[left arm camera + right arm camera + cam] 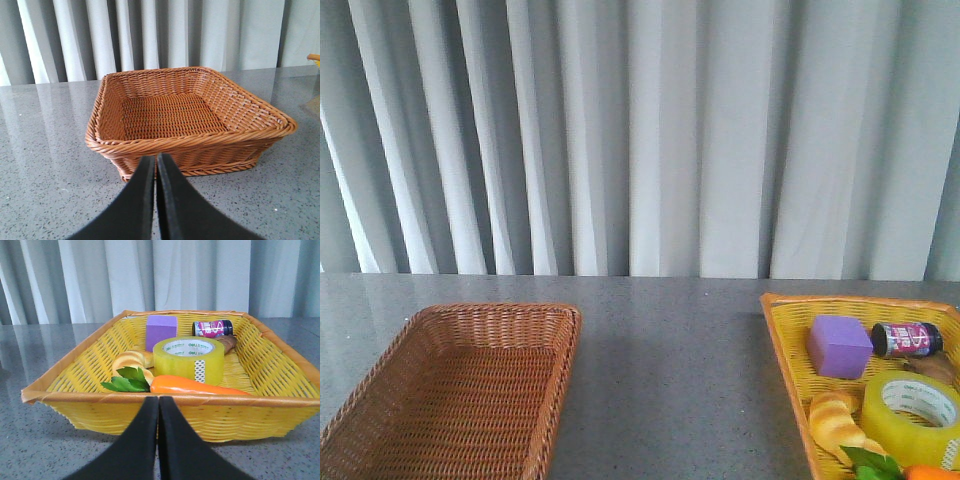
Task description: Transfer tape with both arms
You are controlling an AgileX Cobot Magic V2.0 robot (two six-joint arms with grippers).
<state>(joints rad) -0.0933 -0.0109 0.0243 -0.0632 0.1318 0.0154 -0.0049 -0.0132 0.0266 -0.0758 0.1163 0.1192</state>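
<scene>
Yellow tape (pixel 189 359) in yellow basket (pixel 280 371), upright

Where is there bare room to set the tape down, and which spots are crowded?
The brown wicker basket holds nothing. Bare grey table runs between it and the yellow basket. That basket is crowded: the tape, purple cube, bread toy, small bottle and carrot sit close together.

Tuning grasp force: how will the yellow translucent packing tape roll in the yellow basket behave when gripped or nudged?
The translucent yellow packing tape roll looks rigid, with a thick wound band on a white core, so it should hold shape under squeeze. Its glossy side probably is slippery. It lies flat, hole up, so likely stable; tipped on edge it could roll, though the orange toy carrot and yellow woven basket hem it in.
</scene>
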